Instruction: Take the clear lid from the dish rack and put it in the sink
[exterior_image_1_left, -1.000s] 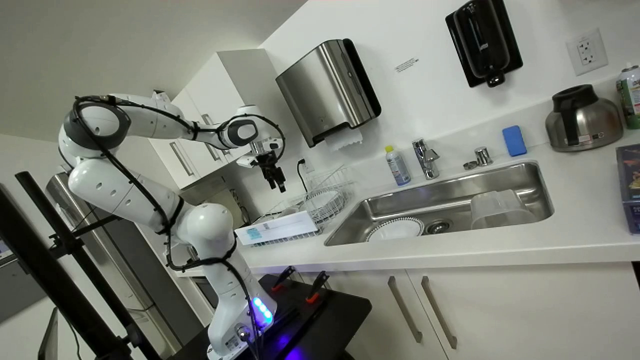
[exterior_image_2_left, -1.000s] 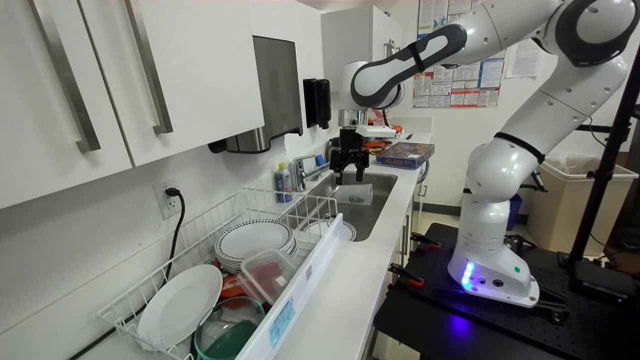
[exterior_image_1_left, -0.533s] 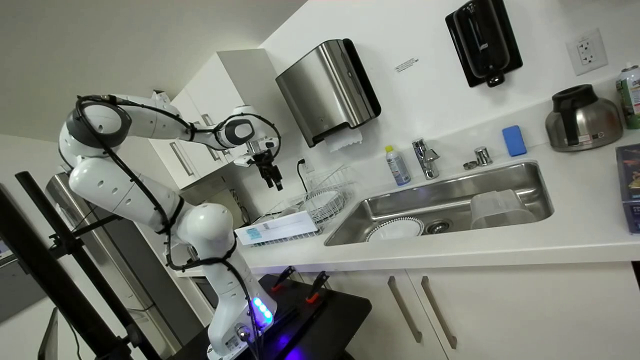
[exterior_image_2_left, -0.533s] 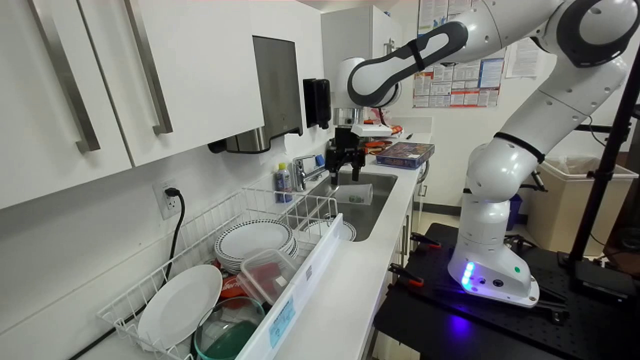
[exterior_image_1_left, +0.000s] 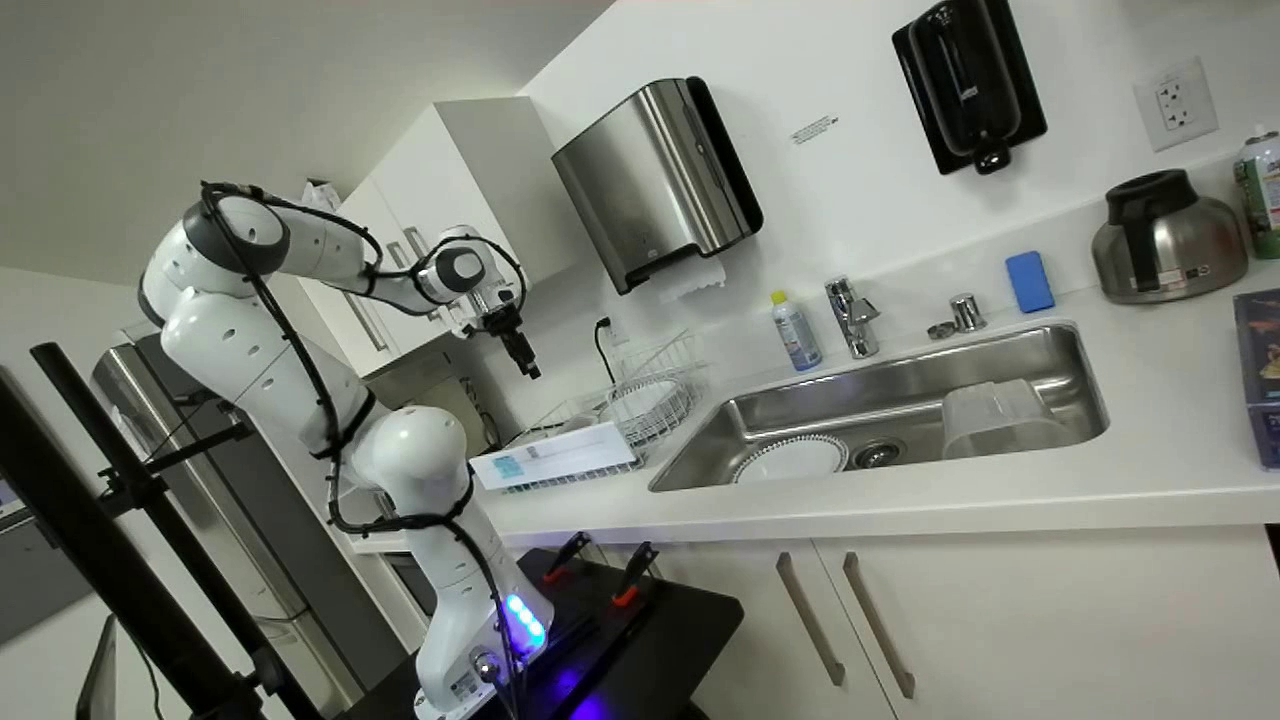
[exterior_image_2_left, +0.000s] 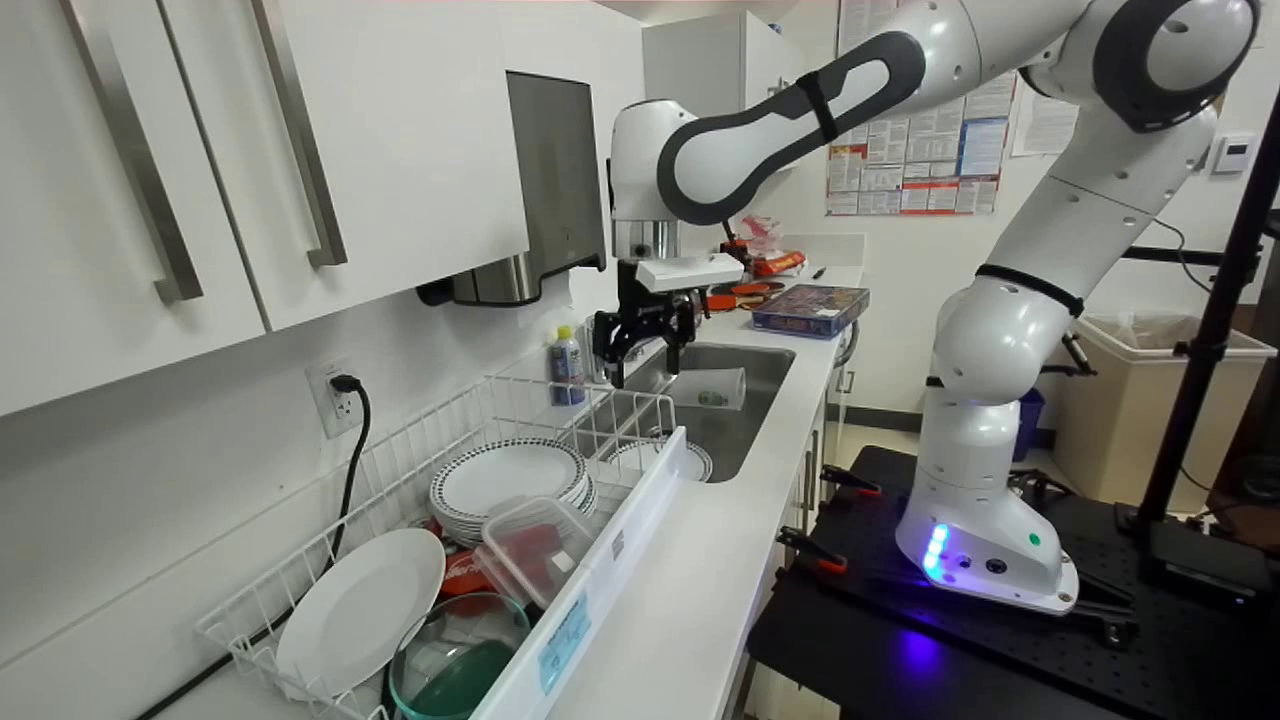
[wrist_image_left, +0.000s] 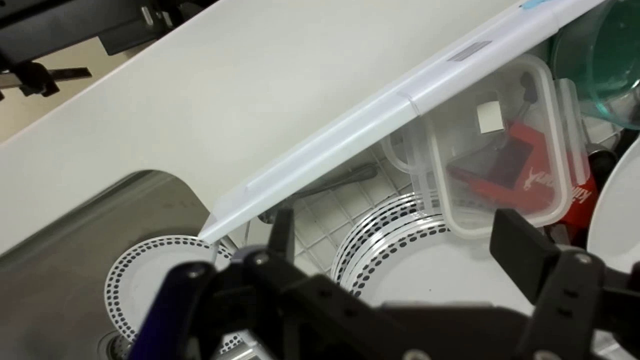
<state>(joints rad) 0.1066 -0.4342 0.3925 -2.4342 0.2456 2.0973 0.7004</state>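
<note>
Gaping pincer (wrist_image_left: 397, 230), clear lid (wrist_image_left: 482, 155) (partly hidden)

lid (wrist_image_left: 477, 147) w/ plates (exterior_image_2_left: 510, 475) in rack (exterior_image_2_left: 610, 563), tub (exterior_image_1_left: 1000, 420) in adj. sink (exterior_image_1_left: 880, 392)

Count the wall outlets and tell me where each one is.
2. The unplugged outlet is above the steel carafe; the occupied outlet, with a black plug in it, is behind the dish rack. More could be hidden from view.
</note>
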